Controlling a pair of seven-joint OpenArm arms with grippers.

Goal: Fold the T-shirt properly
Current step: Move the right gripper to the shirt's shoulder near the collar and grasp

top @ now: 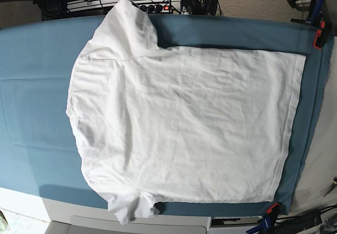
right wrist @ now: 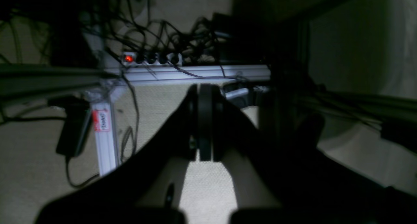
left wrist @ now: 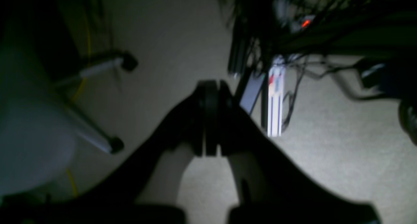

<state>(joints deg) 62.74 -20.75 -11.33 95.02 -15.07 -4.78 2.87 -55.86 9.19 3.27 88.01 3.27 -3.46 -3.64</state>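
The white T-shirt [top: 181, 120] lies spread flat on the teal-blue table cloth [top: 31, 86] in the base view, collar end to the left, hem to the right, one sleeve at the top and one at the bottom. Neither arm shows in the base view. My left gripper [left wrist: 210, 118] is shut with nothing between its dark fingers, hanging over beige floor. My right gripper [right wrist: 205, 119] is likewise shut and empty, above the floor. The T-shirt does not show in either wrist view.
Under the table are tangled cables and a power strip with a red light [right wrist: 128, 58], aluminium frame bars [right wrist: 195, 74] and chair legs with castors [left wrist: 115, 145]. Orange clamps [top: 318, 36] hold the cloth at the right edge.
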